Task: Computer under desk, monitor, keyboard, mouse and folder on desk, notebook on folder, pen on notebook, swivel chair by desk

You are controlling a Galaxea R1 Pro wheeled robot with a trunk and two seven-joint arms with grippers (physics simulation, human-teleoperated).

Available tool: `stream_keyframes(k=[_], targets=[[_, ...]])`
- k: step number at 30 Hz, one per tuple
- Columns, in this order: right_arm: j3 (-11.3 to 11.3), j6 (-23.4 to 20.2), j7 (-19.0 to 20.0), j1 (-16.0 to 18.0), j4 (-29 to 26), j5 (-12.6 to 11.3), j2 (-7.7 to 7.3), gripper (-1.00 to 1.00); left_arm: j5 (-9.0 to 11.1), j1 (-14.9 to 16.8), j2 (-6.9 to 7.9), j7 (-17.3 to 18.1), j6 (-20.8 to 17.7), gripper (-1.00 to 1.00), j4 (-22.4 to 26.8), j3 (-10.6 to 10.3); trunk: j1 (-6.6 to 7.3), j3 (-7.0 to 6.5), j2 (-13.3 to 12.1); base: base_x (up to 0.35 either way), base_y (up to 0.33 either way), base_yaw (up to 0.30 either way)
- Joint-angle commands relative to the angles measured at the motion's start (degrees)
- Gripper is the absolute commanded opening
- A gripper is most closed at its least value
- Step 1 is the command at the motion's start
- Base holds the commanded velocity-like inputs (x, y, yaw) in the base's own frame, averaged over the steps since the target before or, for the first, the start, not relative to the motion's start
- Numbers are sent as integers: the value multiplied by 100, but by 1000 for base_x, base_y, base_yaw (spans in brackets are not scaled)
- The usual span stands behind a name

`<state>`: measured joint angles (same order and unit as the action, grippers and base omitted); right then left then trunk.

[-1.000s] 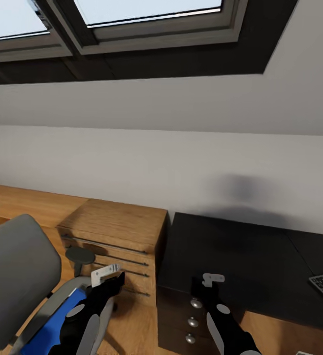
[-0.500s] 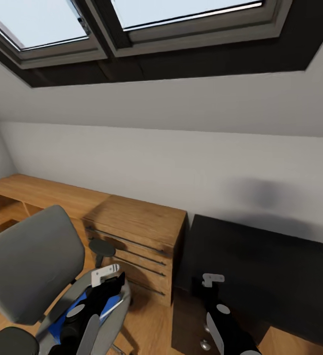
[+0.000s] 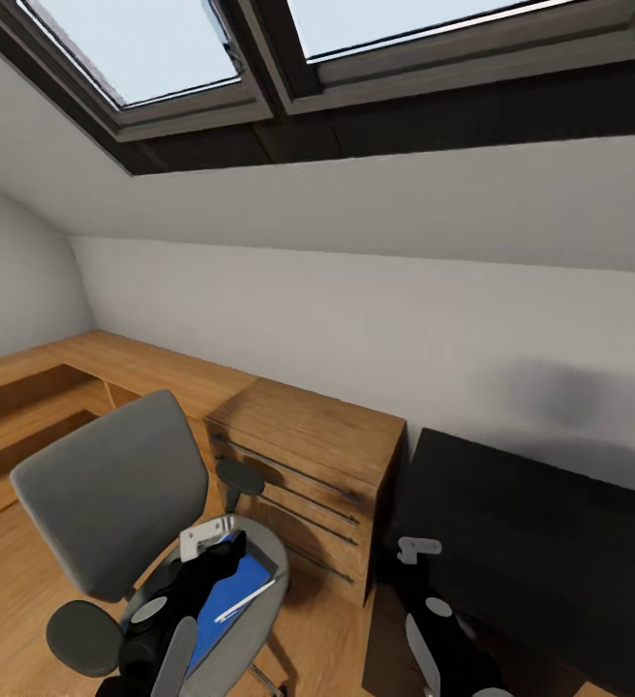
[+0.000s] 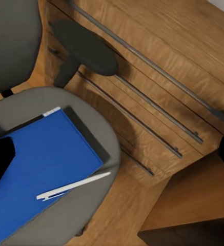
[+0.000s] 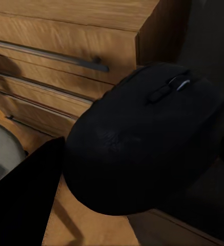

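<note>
From my head camera, the swivel chair (image 3: 114,503) stands beside the light-wood cabinet (image 3: 308,474), with the folder (image 3: 228,595) flat on its seat and the pen (image 3: 245,601) lying across it; my left pincer (image 3: 211,542) hovers just above the seat, and I cannot tell whether it is open. The black desk (image 3: 550,542) lies to my right, with my right pincer (image 3: 416,552) near its corner. Through the left wrist camera, the folder (image 4: 40,169) covers most of the seat and the pen (image 4: 73,185) sits loose near its edge, so I judge I should take the pen off first or lift the folder level. In the right wrist camera, my right pincer grips the mouse (image 5: 142,138), which I should set on the desk to free that arm.
</note>
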<state>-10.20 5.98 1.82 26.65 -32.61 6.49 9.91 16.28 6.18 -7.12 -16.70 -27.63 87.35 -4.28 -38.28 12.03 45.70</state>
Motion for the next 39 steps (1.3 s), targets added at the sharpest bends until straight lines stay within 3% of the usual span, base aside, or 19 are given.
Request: stream_keyframes(k=[1,31,39], targets=[[-44,18,22,5,0,60,8,-100,59,6,1,-54,-13,100,6,-11,-1,8,7,0,0,198],[-52,6,-4,5,0,78,-18,-100,51,6,-13,-44,3,100,10,-109,-1,8,7,0,0,18],[-56,-14,-432,6,7,81,-31,-100,51,6,-9,-51,3,100,10,-181,-1,8,7,0,0,0]])
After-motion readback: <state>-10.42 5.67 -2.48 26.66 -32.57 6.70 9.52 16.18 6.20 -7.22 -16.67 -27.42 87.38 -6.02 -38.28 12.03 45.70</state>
